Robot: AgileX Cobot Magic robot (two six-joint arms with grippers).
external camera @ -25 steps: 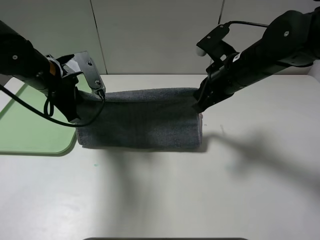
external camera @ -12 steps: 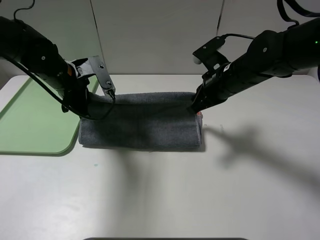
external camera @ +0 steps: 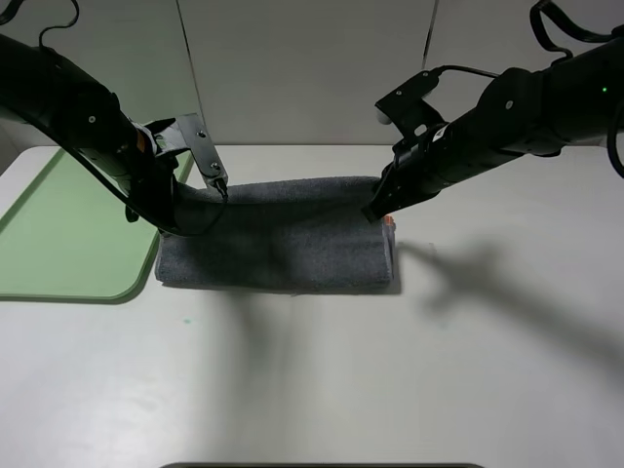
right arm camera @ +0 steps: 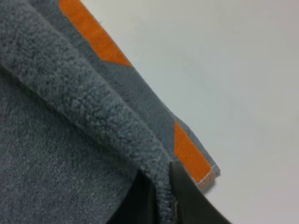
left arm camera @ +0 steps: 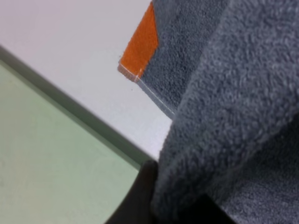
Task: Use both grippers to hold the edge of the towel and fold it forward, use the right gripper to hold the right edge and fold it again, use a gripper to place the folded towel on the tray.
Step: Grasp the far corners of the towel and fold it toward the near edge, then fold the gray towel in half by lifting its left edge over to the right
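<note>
The grey towel (external camera: 278, 244) lies doubled over on the white table, with orange patches at its corners (left arm camera: 140, 46) (right arm camera: 189, 151). My left gripper (external camera: 175, 222) is shut on the towel's left edge, beside the green tray (external camera: 58, 244). In the left wrist view the towel (left arm camera: 233, 93) fills the right part of the frame, and one dark finger (left arm camera: 142, 196) shows under its fold. My right gripper (external camera: 376, 208) is shut on the towel's right edge. In the right wrist view the rolled towel edge (right arm camera: 93, 112) runs down between my two dark fingers (right arm camera: 187, 200), which pinch it.
The green tray's rim (left arm camera: 70, 102) lies right beside the towel's left end. A white wall with panel seams stands behind the table. The white tabletop (external camera: 322, 380) stretches in front of the towel and to its right (external camera: 507, 292).
Both grippers keep hold of the towel edge. The left arm has moved right and lower, and the right gripper has moved slightly left. The fold lies flatter.
</note>
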